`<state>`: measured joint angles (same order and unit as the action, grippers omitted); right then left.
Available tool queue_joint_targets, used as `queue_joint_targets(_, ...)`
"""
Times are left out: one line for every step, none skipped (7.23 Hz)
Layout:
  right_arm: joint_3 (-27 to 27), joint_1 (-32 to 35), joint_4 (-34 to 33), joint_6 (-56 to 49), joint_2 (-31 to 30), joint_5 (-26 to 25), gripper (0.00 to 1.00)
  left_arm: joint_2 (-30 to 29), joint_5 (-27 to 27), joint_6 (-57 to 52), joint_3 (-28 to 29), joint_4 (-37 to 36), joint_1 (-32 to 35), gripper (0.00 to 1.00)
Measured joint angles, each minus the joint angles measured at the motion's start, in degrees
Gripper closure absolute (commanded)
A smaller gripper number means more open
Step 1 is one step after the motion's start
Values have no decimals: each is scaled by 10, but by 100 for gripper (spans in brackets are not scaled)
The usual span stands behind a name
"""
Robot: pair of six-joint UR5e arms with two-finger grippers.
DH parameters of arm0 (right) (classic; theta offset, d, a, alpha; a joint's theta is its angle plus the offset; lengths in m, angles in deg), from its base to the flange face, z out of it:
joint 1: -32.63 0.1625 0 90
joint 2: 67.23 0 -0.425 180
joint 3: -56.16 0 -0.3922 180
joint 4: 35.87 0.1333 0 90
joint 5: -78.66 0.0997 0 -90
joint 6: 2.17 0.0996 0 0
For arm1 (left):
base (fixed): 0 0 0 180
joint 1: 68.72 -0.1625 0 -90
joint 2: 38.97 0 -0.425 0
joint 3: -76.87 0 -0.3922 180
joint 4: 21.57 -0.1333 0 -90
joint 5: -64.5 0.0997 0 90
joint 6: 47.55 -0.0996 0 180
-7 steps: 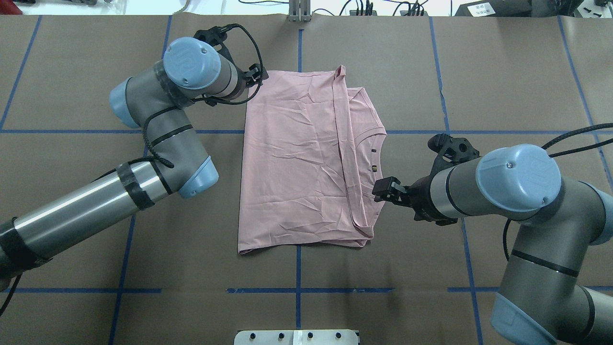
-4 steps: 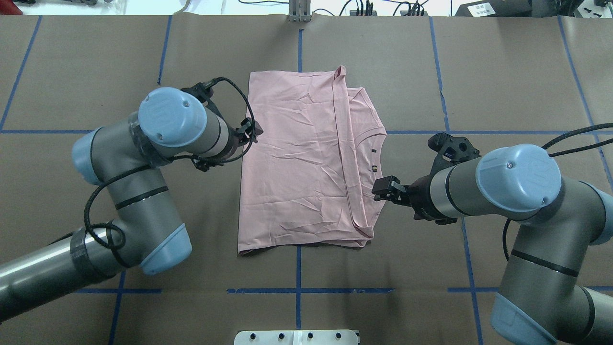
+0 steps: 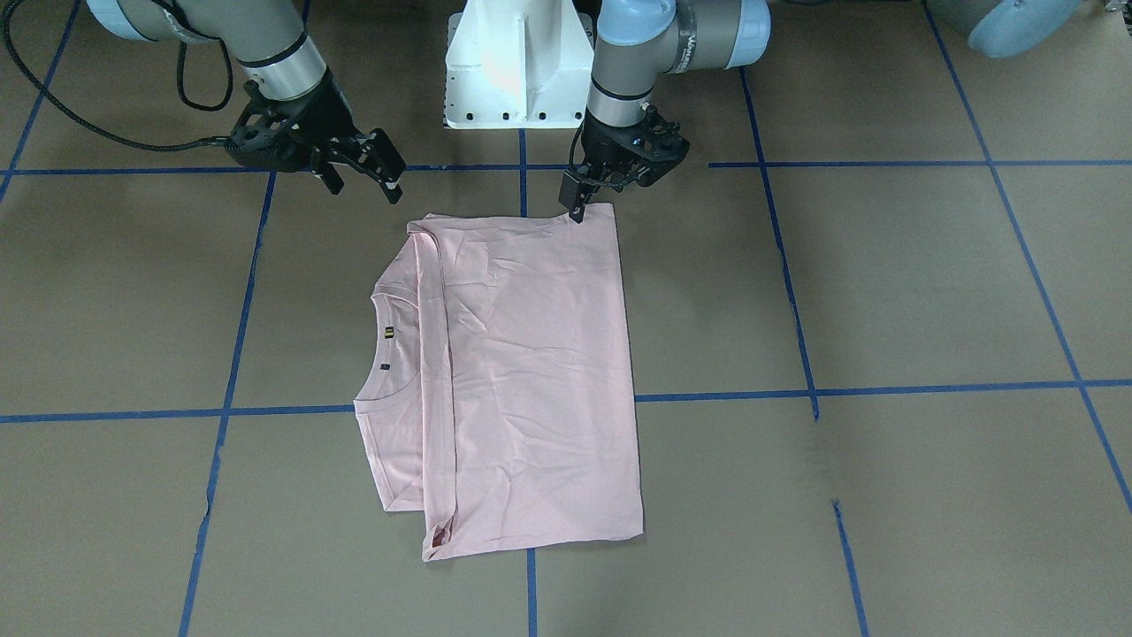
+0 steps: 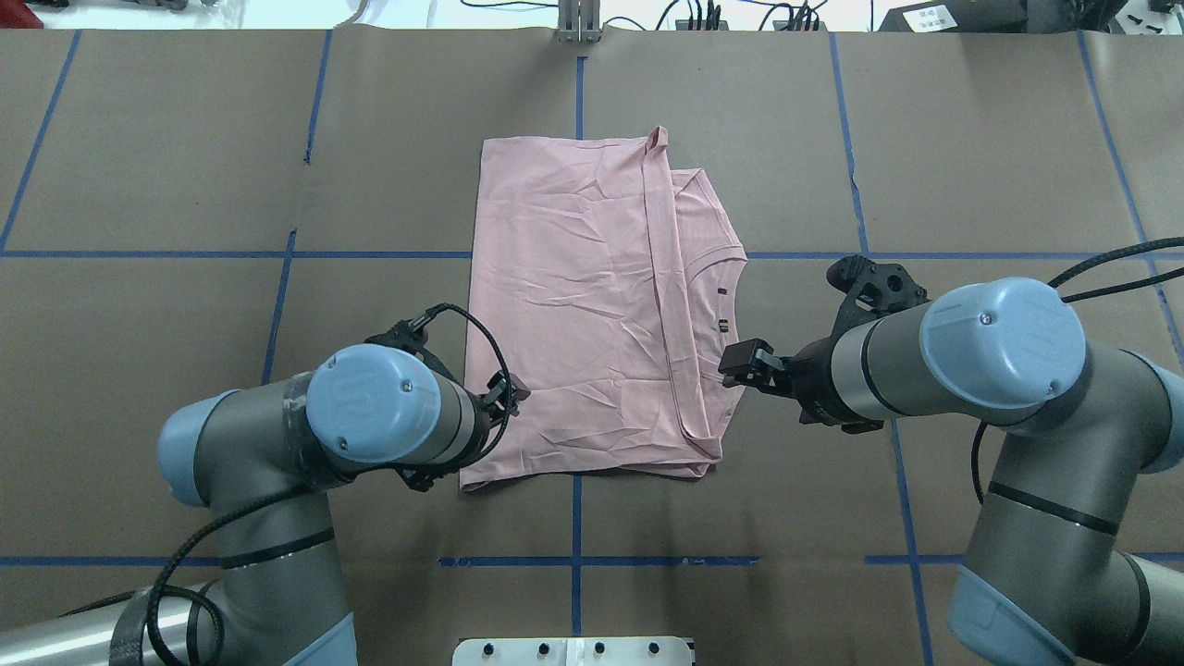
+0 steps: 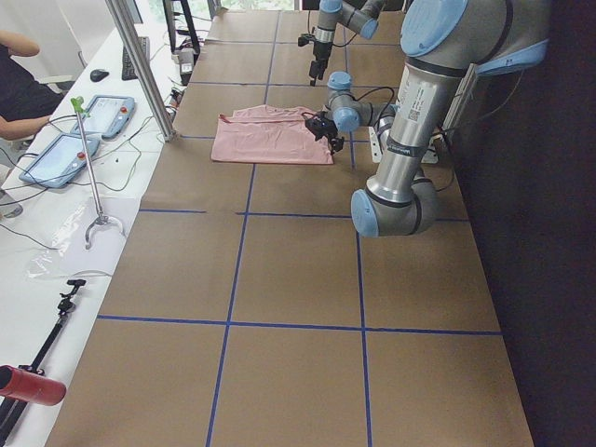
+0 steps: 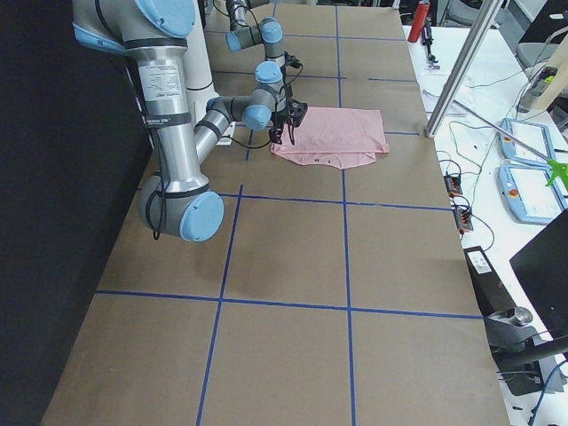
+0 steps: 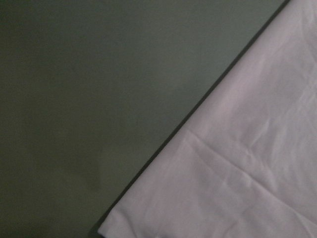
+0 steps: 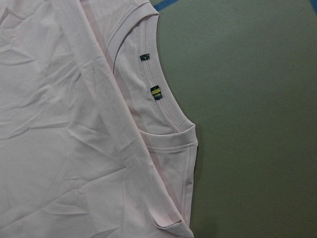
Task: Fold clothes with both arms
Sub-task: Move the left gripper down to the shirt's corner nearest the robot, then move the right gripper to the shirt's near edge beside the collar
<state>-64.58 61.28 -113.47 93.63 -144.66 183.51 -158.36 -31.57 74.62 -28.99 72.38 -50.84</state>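
- While the pink T-shirt (image 4: 564, 314) lies flat in the middle of the tabletop (image 4: 971, 139), folded lengthwise w/ one cloth band running from far to near, the two arms reach to it from opposite sides.
- Its collar (image 8: 147, 74) opens toward the robot's right; two small tags (image 8: 156, 92) sit inside the neck.
- The left arm (image 4: 370, 425) is bent low at the near-left corner of the shirt, and the left jaws point down right at this corner.
- The left wrist cam shows only the cloth edge and bare tabletop. The left jaws are released, but I cannot tell if they touch the cloth.
- The right arm (image 4: 980, 342) comes in from the right. The right jaws are released, spread apart and grasping nothing, just beside the shoulder edge, near the collar.
- Blue tape lines (image 4: 573, 560) cross the tabletop; some pass under the shirt.
- A white base (image 3: 517, 62) stands btw. the arms on the robot's side.
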Motion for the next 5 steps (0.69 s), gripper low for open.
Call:
queue_joint_targets(0,0,0,0,0,0,0,1,4,8,10,-1,-4,7)
queue_joint_targets(-1,1,0,0,0,0,0,5,5,12,16,-1,-6,8)
queue_joint_targets(-1,1,0,0,0,0,0,9,6,15,19,-1,-9,9)
queue_joint_targets(-1,1,0,0,1,0,0,13,6,17,19,-1,-11,9)
queue_joint_targets(-2,2,0,0,1,0,0,16,6,17,20,-1,-13,10)
